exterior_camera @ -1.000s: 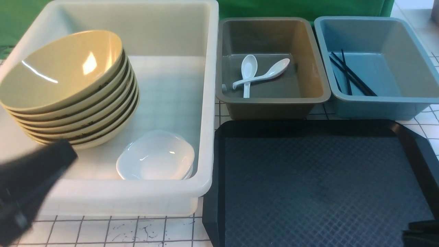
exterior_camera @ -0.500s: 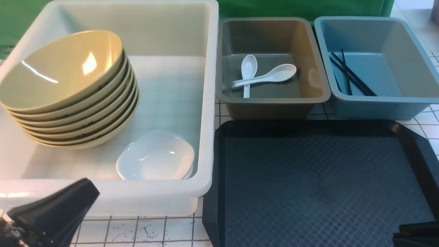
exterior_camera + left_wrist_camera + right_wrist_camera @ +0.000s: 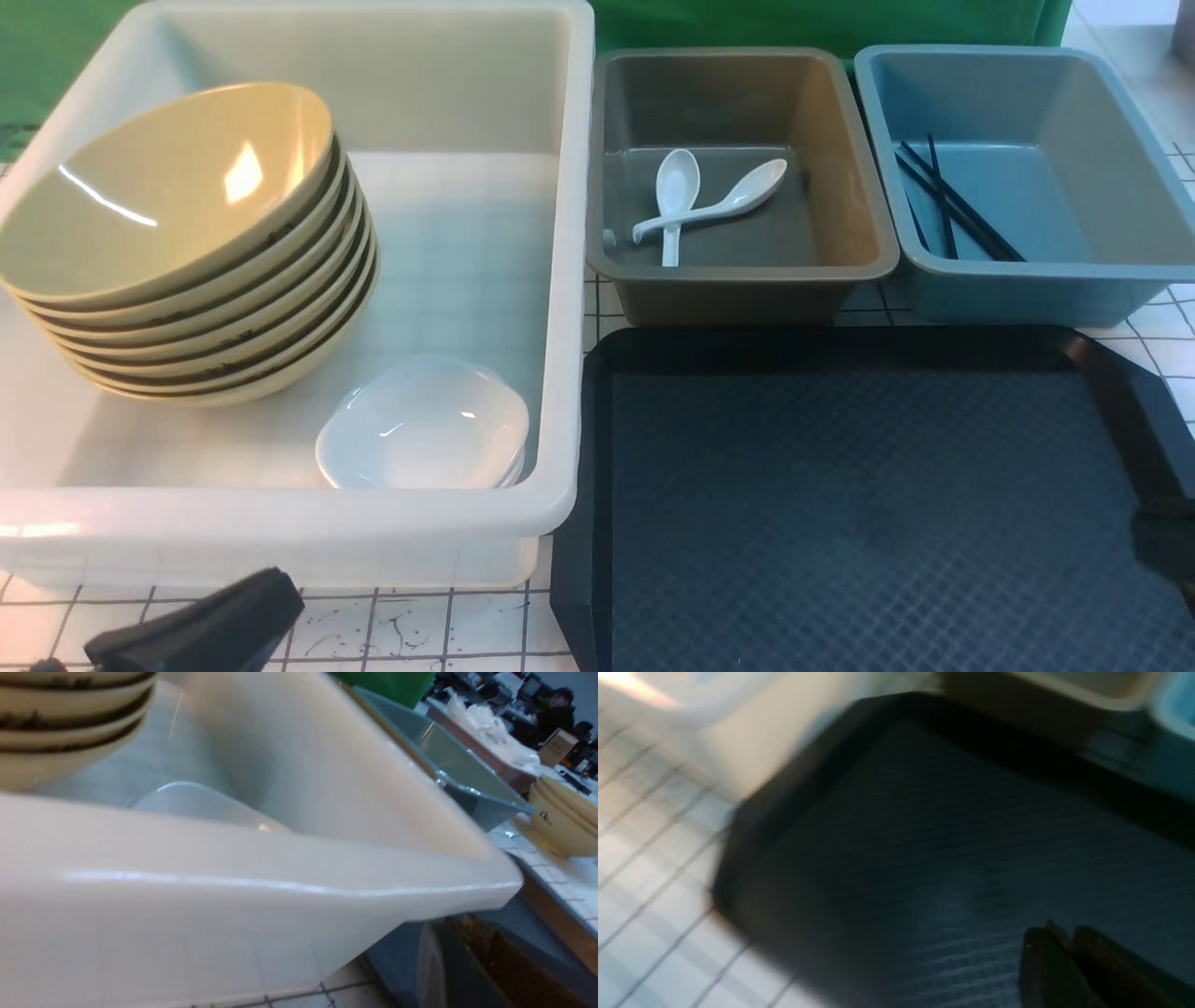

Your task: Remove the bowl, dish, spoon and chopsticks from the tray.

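Since a second ago: left gripper [image 3: 201,627] dropped from beside the bowl [image 3: 173,187] stack to the near table edge, jaws closed, empty. Bowl tilted atop the stack, glossy, in white bin [image 3: 569,233]; two spoons crossed in grey bin [image 3: 747,289]; chopsticks [image 3: 952,203] in blue bin [image 3: 1027,280]. Tray [image 3: 840,504] bare, diamond-textured; right gripper [image 3: 1069,947] high over its right side, jaws pressed together, empty.

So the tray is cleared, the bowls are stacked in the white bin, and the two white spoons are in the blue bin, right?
Not quite. The front view shows the two white spoons in the grey bin; the blue bin holds the chopsticks. The tray is cleared and the bowls are stacked in the white bin.
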Controlling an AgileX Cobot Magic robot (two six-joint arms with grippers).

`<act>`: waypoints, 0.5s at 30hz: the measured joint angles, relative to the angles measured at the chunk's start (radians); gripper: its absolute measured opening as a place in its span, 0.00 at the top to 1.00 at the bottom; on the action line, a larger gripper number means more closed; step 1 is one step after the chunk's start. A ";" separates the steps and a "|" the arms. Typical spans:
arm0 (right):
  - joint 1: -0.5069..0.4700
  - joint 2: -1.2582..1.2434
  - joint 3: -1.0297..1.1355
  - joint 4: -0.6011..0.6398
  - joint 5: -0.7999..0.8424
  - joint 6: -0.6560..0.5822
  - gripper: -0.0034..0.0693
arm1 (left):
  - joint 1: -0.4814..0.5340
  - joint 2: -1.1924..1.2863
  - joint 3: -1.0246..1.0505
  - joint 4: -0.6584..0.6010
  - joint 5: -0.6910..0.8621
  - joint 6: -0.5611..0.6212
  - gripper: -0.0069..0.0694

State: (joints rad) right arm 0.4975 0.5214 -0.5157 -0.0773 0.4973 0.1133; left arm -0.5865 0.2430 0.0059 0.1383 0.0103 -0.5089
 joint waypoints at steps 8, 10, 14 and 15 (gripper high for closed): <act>-0.362 -0.338 0.438 0.051 -0.203 -0.120 0.92 | 0.000 0.000 0.022 0.001 0.008 0.000 0.91; -0.423 -0.405 0.500 0.053 -0.206 -0.135 0.92 | 0.000 0.000 0.022 0.001 0.017 0.000 0.91; -0.480 -0.498 0.525 0.054 -0.236 -0.166 0.92 | 0.000 0.000 0.022 0.001 0.036 0.000 0.91; -0.486 -0.516 0.525 0.054 -0.234 -0.173 0.92 | 0.000 0.000 0.022 0.001 0.039 0.000 0.91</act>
State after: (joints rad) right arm 0.0117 0.0056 0.0096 -0.0231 0.2638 -0.0594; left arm -0.5865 0.2430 0.0281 0.1391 0.0493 -0.5089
